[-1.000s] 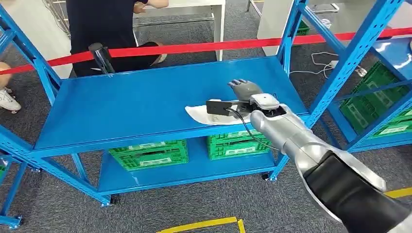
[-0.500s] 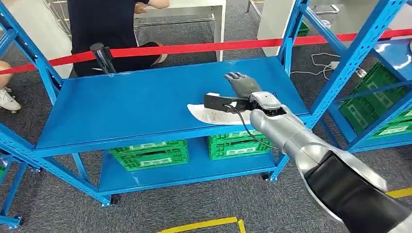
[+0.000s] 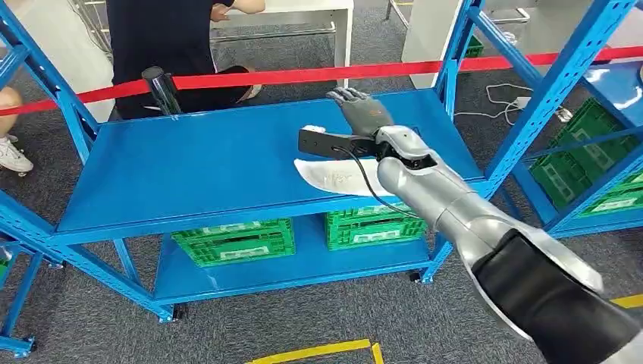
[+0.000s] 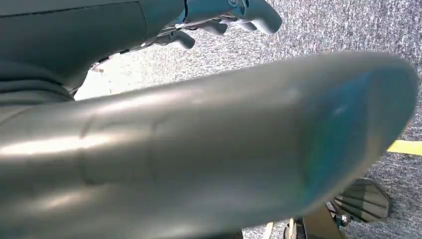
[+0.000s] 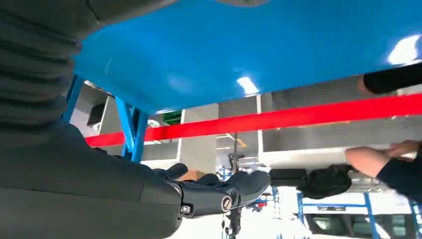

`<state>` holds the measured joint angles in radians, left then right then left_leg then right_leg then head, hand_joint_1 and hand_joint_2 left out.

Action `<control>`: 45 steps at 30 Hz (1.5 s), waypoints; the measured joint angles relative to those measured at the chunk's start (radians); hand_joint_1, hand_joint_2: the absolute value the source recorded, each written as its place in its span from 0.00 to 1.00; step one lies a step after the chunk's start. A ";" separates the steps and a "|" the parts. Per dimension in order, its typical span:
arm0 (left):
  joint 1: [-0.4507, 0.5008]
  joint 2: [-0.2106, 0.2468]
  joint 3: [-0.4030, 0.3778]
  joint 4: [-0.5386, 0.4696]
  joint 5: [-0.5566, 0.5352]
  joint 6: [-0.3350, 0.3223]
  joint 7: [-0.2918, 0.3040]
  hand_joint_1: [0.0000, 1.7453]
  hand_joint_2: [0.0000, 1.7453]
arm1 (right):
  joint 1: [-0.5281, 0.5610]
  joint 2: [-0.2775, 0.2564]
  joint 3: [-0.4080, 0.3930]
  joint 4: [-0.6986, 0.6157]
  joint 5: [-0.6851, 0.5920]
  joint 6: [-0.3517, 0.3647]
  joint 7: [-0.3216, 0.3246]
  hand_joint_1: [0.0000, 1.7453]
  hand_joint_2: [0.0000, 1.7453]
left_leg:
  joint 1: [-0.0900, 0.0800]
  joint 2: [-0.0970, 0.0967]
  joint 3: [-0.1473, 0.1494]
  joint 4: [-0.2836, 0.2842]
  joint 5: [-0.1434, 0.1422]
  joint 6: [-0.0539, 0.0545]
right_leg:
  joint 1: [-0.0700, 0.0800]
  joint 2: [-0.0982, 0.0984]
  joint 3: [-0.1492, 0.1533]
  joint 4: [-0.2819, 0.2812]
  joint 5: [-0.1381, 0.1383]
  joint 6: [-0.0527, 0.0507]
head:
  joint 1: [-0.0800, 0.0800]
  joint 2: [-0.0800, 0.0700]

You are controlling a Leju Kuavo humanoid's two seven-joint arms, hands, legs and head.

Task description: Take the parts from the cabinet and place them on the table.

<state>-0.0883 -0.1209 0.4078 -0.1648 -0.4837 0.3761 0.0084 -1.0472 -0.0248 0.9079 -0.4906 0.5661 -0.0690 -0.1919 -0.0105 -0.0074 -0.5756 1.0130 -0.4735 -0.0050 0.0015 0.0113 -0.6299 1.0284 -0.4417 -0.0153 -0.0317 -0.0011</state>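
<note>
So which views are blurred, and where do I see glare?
Left wrist view: a silver arm up close, blurred and out of focus. Right wrist view: bright glare spots on the blue shelf, washed-out background. Head view: sharp, with a soft sheen on the right-hand shelf.

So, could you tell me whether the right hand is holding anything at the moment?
No, it is open: the right hand hovers over the blue shelf with fingers spread, past the white bag.

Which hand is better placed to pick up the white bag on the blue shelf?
The right. The right hand is stretched out over the blue shelf, just beyond the white bag, fingers apart and holding nothing. The left hand hangs low over the grey floor, away from the shelf.
</note>
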 joint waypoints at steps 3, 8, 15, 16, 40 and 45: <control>0.000 0.000 0.002 0.000 -0.001 0.000 0.000 0.00 0.00 | 0.006 0.003 0.010 -0.006 -0.002 0.021 0.000 0.00 0.00 | 0.000 0.000 0.000 0.000 0.000 0.000 | 0.000 0.000 0.000 0.000 0.000 0.000 | 0.000 0.000; 0.000 0.000 0.002 0.000 -0.010 0.000 0.006 0.00 0.00 | 0.034 0.013 0.048 -0.005 -0.027 0.101 -0.002 0.00 0.00 | 0.000 0.000 0.000 0.000 0.000 0.000 | 0.000 0.000 0.000 0.000 0.000 0.000 | 0.000 0.000; -0.001 0.000 0.004 0.000 -0.015 0.000 0.010 0.00 0.00 | 0.056 0.024 0.090 -0.003 -0.043 0.151 0.001 0.00 0.00 | 0.000 0.000 0.000 0.000 0.000 0.000 | 0.000 0.000 0.000 0.000 0.000 0.000 | 0.000 0.000; -0.001 0.000 0.005 0.000 -0.016 0.000 0.010 0.00 0.00 | 0.060 0.029 0.099 -0.001 -0.044 0.164 0.005 0.00 0.00 | 0.000 0.000 0.000 0.000 0.000 0.000 | 0.000 0.000 0.000 0.000 0.000 0.000 | 0.000 0.000; 0.000 0.000 0.022 0.000 -0.016 0.000 0.003 0.00 0.00 | 0.069 0.053 0.234 0.049 -0.057 0.338 0.081 0.00 1.00 | 0.000 0.000 0.000 0.000 0.000 0.000 | 0.000 0.000 0.000 0.000 0.000 0.000 | 0.000 0.000; 0.003 0.001 0.029 0.000 -0.016 0.000 0.000 0.00 0.00 | 0.061 0.053 0.267 0.054 -0.026 0.328 0.109 0.00 1.00 | 0.000 0.000 0.000 0.000 0.000 0.000 | 0.000 0.000 0.000 0.000 0.000 0.000 | 0.000 0.000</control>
<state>-0.0854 -0.1198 0.4372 -0.1648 -0.4994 0.3761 0.0084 -0.9858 0.0278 1.1753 -0.4364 0.5402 0.2590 -0.0828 -0.0105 -0.0073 -0.5755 1.0130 -0.4736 -0.0051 0.0015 0.0115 -0.6299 1.0283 -0.4417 -0.0152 -0.0317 -0.0011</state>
